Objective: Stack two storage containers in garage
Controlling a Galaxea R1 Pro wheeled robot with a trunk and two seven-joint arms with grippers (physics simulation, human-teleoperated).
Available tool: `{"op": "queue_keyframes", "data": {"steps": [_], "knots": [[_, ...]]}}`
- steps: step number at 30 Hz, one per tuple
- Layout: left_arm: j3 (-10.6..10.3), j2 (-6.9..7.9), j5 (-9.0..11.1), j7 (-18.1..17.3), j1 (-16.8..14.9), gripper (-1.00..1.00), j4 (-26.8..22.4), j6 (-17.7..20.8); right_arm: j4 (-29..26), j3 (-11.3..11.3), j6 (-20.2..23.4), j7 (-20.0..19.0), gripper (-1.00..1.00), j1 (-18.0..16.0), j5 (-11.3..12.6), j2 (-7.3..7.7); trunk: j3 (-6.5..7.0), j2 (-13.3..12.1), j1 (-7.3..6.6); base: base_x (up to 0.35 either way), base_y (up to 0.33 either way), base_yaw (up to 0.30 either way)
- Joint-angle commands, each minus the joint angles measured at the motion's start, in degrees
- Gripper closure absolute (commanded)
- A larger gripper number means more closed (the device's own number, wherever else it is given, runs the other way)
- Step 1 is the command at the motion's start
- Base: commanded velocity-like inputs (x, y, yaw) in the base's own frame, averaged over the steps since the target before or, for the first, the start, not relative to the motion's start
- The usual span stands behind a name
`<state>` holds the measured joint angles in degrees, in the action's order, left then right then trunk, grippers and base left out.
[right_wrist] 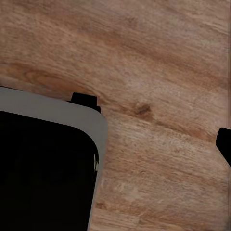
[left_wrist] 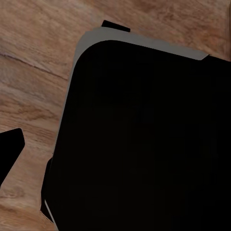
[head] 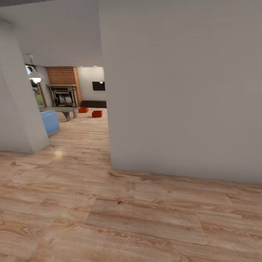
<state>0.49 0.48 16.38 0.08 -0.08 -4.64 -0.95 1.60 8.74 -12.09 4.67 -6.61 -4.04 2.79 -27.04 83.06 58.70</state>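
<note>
The two storage containers are small orange-red bins far down the passage in the head view. One container [head: 83, 110] sits by the low table, the other [head: 96, 114] a little nearer and to its right, both on the living room's light wood planks [head: 87, 127]. In the left wrist view a dark fingertip [left_wrist: 10, 147] pokes in over wood flooring. The right wrist view has another dark fingertip [right_wrist: 224, 143] at its edge. The second finger of each gripper is hidden, so I cannot tell how either stands. The garage is out of view.
A broad white wall [head: 182, 91] stands close ahead on the right, and a white pillar [head: 18, 109] on the left narrows the opening. Beyond are a blue sofa [head: 50, 122], a low table [head: 62, 109], a brick fireplace [head: 63, 91] and a wall TV [head: 98, 86]. My black base [left_wrist: 144, 144] shows below.
</note>
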Motion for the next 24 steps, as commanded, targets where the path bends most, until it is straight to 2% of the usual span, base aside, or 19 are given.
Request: {"op": "queue_keyframes", "data": {"steps": [1, 7, 24], "knots": [[0.0, -0.02, 0.24, 0.01, -0.01, -1.0, -0.02, -0.13, 0.17, 0.26, -0.23, 0.36, -1.0, -0.07, -0.43, -0.03, -0.05, 0.02, 0.03, 0.325, 0.0, 0.023], [-0.04, -0.02, 0.24, 0.01, -0.01, -1.0, -0.02, -0.18, 0.16, 0.2, -0.28, 0.34, -1.0, -0.07, -0.44, 0.01, -0.05, 0.02, 0.03, 0.325, 0.0, 0.07], [-0.05, 0.04, 0.23, 0.06, -0.01, -1.0, -0.02, -0.17, 0.16, 0.14, -0.22, 0.42, -1.0, -0.07, -0.36, -0.03, -0.05, 0.02, 0.03, 0.325, 0.0, 0.261]]}}
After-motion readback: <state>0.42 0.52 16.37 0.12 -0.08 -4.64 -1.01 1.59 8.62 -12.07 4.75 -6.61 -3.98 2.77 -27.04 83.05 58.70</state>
